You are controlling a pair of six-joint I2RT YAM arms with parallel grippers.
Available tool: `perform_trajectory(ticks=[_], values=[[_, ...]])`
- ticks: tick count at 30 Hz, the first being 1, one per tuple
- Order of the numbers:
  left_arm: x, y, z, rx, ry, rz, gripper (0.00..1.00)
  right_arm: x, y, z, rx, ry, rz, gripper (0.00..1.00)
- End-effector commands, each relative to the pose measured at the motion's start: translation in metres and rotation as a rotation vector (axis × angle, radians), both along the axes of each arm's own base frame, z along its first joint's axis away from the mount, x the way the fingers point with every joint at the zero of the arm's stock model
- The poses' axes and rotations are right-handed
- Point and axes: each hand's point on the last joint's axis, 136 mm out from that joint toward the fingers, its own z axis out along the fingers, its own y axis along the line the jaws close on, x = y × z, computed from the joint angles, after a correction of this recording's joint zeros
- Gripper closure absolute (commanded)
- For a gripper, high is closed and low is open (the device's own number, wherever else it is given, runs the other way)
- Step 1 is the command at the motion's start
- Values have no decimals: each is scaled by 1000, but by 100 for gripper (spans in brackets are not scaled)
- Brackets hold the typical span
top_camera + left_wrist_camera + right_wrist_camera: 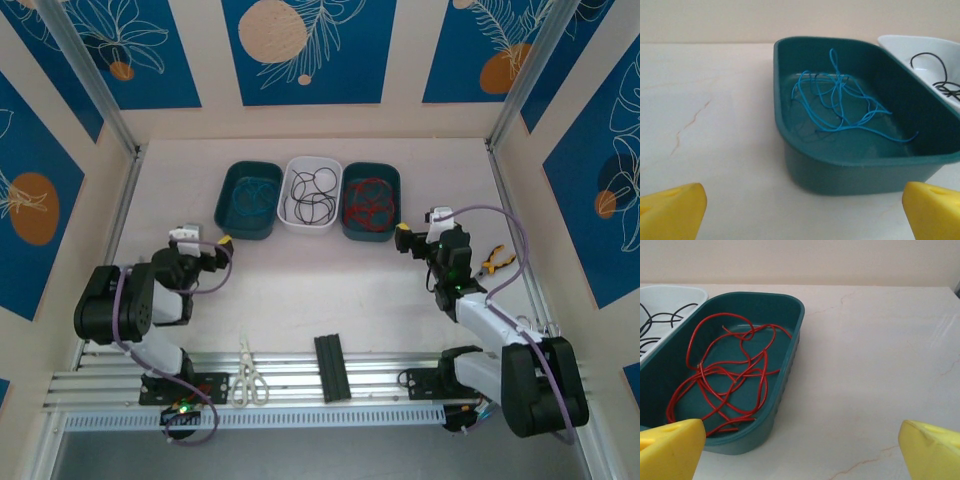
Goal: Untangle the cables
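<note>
End effectors: left end effector (801, 215) and right end effector (801, 452) are both standing released, yellow fingertips spread wide and gripping nothing, each hovering low over the worktop (300, 290) just short of a tray.
Cables: blue cables (840, 100) are lying in a loose snarl in the left teal tray (850, 175). Black cables (313, 192) are looping in the white tray (312, 160) between. Red cables (730, 370) are sprawling in overlapping loops in the right teal tray (785, 390).
Step in hand: the colours are already sitting apart, one per tray, so I am judging that any work left is loosening a bunch. I cannot tell which bunch is next.
Doing it well: I am favouring a pinch on one outer strand, such as the blue tail trailing toward the near right wall. These wires are calling for a full close and a slow lift, so loops are sliding free rather than tightening.
Edges: each near tray wall is standing between fingertips and wires, so coming in over the rim looks safer. The trays are sitting side by side, touching or nearly so.
Open room: bare worktop is stretching in front of the trays and outside each. Scissors (248, 378) and a black bar (331, 367) are lying on the near rails. Pliers (492, 263) are lying beside the right arm, near the wall.
</note>
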Motion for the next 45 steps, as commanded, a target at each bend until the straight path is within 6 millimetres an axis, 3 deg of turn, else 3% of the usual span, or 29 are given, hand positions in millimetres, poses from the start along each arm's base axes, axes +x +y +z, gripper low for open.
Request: perform_trajectory(ticks=[1, 13, 19, 26, 30, 37, 39, 45], values=[[12, -9, 7, 19, 13, -76, 0, 5, 9, 8, -12, -70, 70, 1], [17, -11, 4, 51, 44, -59, 0, 28, 22, -29, -22, -49, 172, 1], [16, -11, 3, 52, 44, -58, 0, 19, 14, -31, 86, -63, 237, 1], [17, -11, 4, 52, 43, -58, 0, 28, -2, -40, 130, -46, 168, 1], [16, -11, 3, 51, 44, -58, 0, 31, -29, -41, 209, -29, 57, 1], [16, -11, 3, 52, 43, -59, 0, 47, -16, -50, 131, 61, 58, 1], [16, -11, 4, 51, 42, -59, 0, 48, -7, -50, 117, 73, 103, 1], [16, -11, 4, 52, 41, -58, 0, 46, -7, -49, 130, 70, 118, 1]])
